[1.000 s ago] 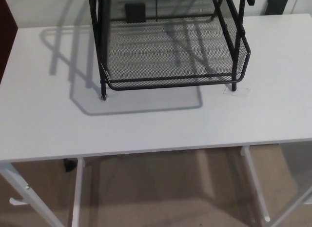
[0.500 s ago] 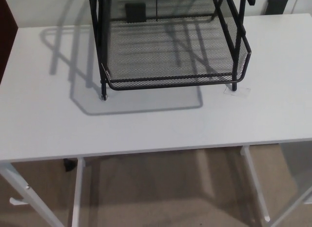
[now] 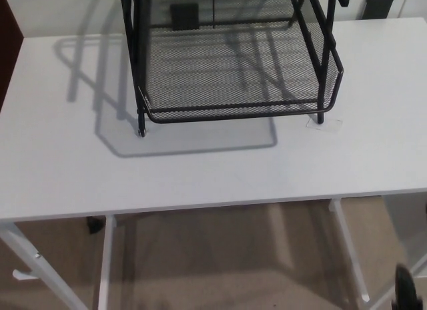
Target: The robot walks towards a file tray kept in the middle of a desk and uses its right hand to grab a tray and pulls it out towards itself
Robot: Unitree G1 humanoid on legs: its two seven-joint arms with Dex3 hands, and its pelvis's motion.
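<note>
Head view: a dark shape has come into the bottom right corner that was not there half a second ago — by its side and colour, most likely the right robot hand (image 3: 405, 289) rising from below the bench edge. Nothing else has shifted: the file tray (image 3: 233, 57) and the camera's framing sit as they did. My reading is that the walk-up is done and the reach is only starting; the grab and the pull are both still to come.

Only a sliver of that right robot hand shows, cut by the picture's edge, so I cannot tell whether its fingers are spread or closed. It holds nothing and touches nothing — it hangs in front of the white bench (image 3: 200, 173), low, well apart from the rack. The left robot hand is out of the picture.

The file tray, a black wire-mesh rack, stands toward the back of the bench, near the middle. Its lowest tray (image 3: 235, 111) presents a curved front rim toward the robot, above the rack's two front feet. That rim looks like the natural place for a grasp, and the bare benchtop in front leaves room for the pull.
</note>
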